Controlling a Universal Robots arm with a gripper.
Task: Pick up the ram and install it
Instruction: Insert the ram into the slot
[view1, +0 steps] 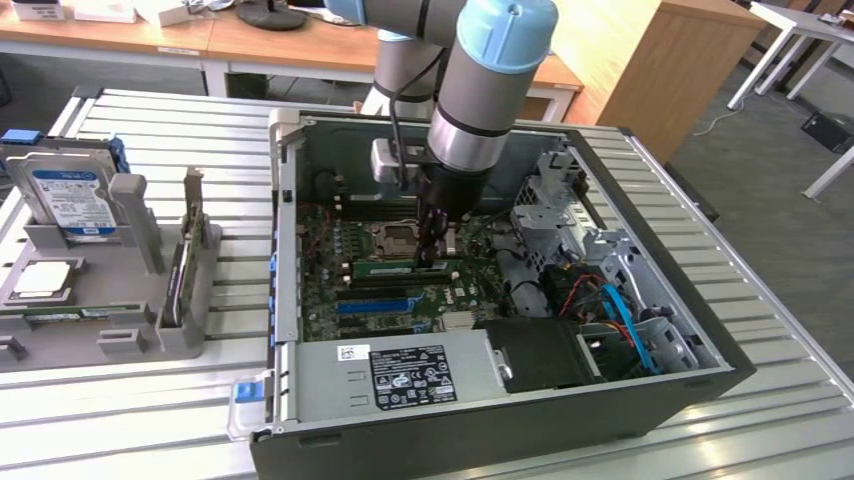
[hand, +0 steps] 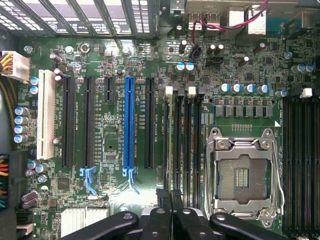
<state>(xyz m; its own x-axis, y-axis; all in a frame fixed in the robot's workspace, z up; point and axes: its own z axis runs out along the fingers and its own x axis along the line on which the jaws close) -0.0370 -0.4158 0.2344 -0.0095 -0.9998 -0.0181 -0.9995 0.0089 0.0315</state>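
- Your gripper (view1: 430, 258) is closed, its fingertips pinching the top edge of the ram (view1: 398, 268).
- The ram stands on edge on the motherboard (view1: 320, 290), at 6 o'clock from the CPU socket (view1: 400, 237) in the exterior view.
- The blue slot (view1: 374, 305) lies at the ram's 6 o'clock.

We see a table (view1: 774, 330) of ribbed, brushed metal slats. The case (view1: 534, 440) is matt black metal, the power supply (view1: 327, 385) bare grey sheet metal. The motherboard (hand: 112, 127) and the ram (view1: 398, 268) are green board with a light sheen. The blue slot (hand: 129, 122) is smooth plastic, the socket frame (hand: 216, 170) shiny metal. The holder (view1: 134, 345) is matt grey plastic, the desk (view1: 267, 45) pale wood.
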